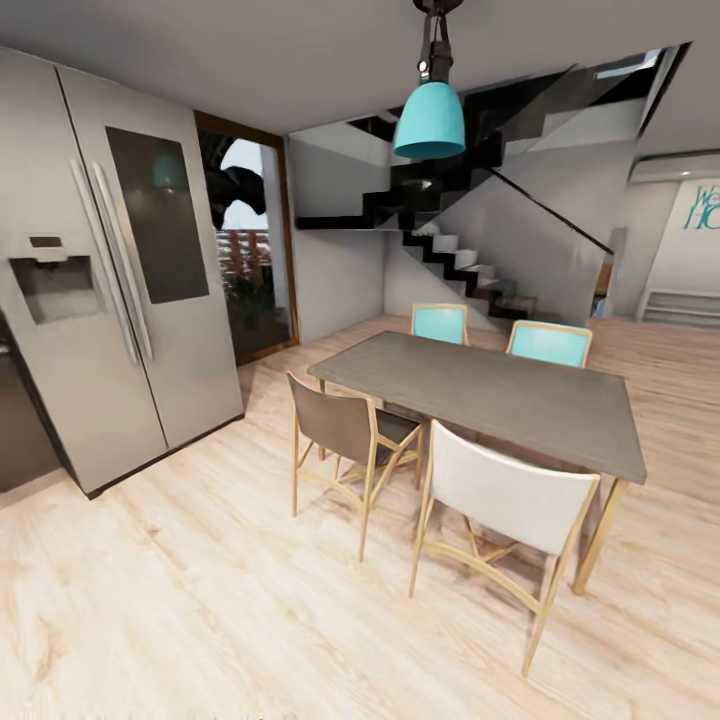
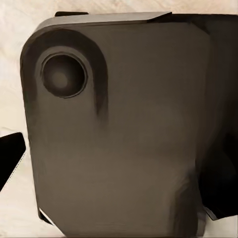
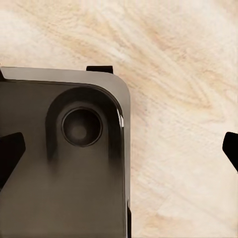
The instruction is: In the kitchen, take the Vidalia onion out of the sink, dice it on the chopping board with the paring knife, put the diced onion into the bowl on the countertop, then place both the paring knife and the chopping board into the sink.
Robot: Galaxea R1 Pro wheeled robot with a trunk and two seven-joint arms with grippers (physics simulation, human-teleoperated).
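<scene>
Light wood floor (image 1: 200, 600) lies open and wide at the near side. A steel fridge (image 1: 120, 300) stands at the left edge; the grey dining surface (image 1: 490, 395) with four chairs sits mid-right. The wrist views show a dark housing (image 2: 124, 139) over the floor; whether either tool is clenched cannot be told.

Teal lettering on far wall (image 1: 703, 205), cut off; reads roughly "We / HO".

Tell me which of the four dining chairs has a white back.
The near-side chair closest to the camera, at the dining table's right end. The chair beside it is dark grey-brown; the two on the far side are turquoise.
</scene>
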